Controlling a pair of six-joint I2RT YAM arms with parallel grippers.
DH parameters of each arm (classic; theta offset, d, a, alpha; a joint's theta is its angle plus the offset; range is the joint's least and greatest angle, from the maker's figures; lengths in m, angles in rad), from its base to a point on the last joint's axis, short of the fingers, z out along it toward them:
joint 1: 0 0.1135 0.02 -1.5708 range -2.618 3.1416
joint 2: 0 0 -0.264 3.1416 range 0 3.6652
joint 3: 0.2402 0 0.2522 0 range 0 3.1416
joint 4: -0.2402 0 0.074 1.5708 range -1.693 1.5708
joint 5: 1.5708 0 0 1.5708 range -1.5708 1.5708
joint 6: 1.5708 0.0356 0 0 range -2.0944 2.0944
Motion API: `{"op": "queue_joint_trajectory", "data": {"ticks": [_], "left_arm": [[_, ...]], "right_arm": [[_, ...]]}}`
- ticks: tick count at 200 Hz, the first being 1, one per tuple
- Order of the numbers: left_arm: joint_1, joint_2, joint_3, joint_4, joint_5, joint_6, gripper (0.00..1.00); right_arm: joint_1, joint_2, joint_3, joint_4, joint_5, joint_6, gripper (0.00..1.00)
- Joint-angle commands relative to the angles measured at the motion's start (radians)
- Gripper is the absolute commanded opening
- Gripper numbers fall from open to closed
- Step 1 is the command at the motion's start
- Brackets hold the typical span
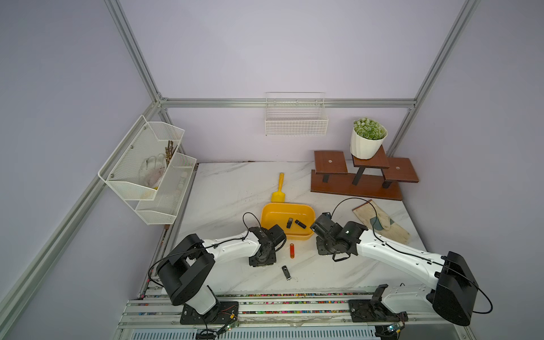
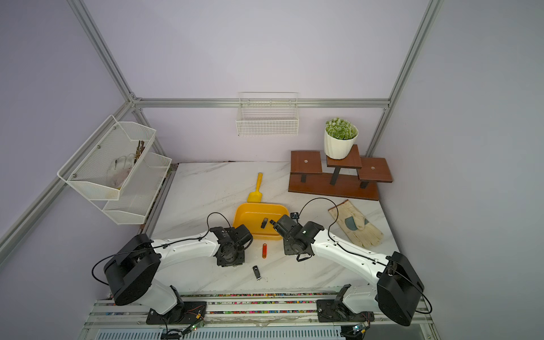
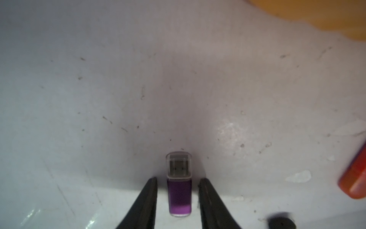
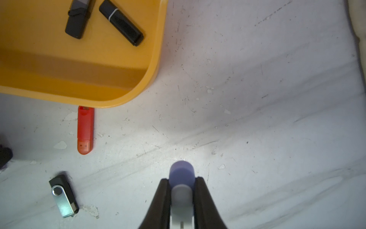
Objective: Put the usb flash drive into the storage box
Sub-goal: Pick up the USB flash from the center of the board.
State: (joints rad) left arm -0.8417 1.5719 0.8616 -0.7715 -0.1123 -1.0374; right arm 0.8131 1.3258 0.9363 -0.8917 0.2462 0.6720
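We see the left arm (image 1: 229, 247) and the right arm (image 1: 391, 250) both reaching inward toward each other, elbows low and wrists bent down over the worktop (image 1: 229, 188). The left gripper (image 3: 178, 181) has its jaws parted, tips down at the worktop. The right gripper (image 4: 181, 180) has its jaws closed on a blue-capped usb flash drive (image 4: 181, 171).

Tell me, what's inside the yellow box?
Inside the storage box lie two black flash drives. The left arm covers its near left corner, so anything there cannot be seen.
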Motion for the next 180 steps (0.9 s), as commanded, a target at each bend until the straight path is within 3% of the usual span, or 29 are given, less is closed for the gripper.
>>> {"op": "queue_joint_trajectory", "data": {"ticks": [1,36,75,134,180], "left_arm": [[-0.005,0.024,-0.034,0.050,-0.015,-0.025,0.35],[-0.005,0.021,-0.044,0.054,-0.020,-0.027,0.23],[-0.005,0.031,-0.038,0.060,-0.013,-0.012,0.00],[-0.004,-0.005,0.016,-0.008,-0.037,0.019,0.00],[0.012,-0.059,0.118,-0.132,-0.079,0.044,0.00]], "right_arm": [[-0.005,-0.010,0.009,-0.021,0.005,-0.010,0.00],[-0.005,-0.005,0.026,-0.024,0.011,-0.016,0.00],[-0.005,0.004,0.059,-0.029,0.021,-0.032,0.00],[-0.049,0.051,0.164,0.003,0.012,-0.099,0.00],[-0.093,0.207,0.313,0.065,-0.034,-0.204,0.00]]}}
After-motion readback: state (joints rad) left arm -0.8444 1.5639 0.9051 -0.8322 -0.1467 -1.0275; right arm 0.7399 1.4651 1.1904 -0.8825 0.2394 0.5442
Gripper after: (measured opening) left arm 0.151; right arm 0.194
